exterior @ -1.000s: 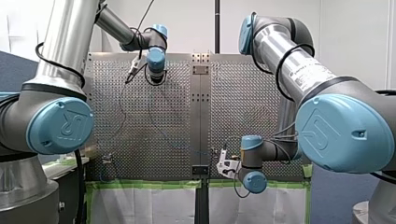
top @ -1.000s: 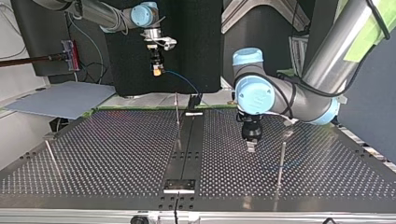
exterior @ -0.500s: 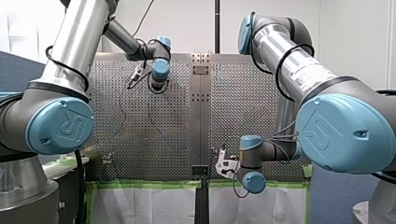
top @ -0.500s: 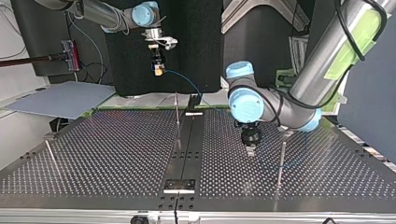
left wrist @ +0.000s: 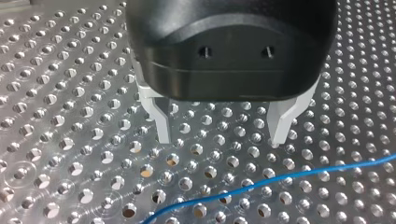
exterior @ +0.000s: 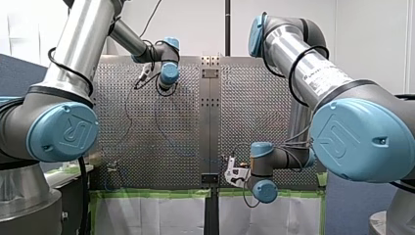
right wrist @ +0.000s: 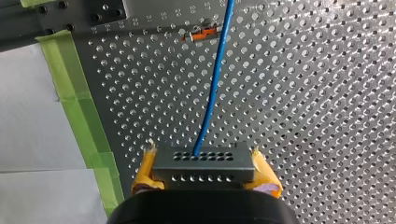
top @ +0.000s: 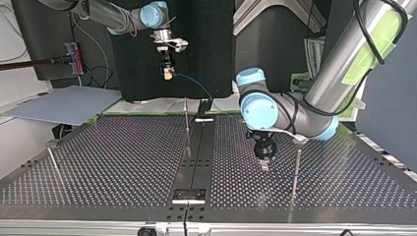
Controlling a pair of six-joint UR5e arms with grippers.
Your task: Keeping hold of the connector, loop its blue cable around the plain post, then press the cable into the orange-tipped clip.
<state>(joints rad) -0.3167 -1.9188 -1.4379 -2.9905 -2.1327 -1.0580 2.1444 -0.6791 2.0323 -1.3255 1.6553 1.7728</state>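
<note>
My right pincer (right wrist: pixel 205 169) grips the grey connector (right wrist: pixel 204 161) between yellow pads, held well above the perforated bench (right wrist: pixel 303 93). Its blue cable (right wrist: pixel 212 88) runs straight ahead, past the orange-tipped clip (right wrist: pixel 204 33). My left pincer (left wrist: pixel 221 139) hangs wide open and empty just over the bench, with the cable lying just ahead of its fingers.

Bright even light, glints on perforated table (left wrist: pixel 70 140)
</note>
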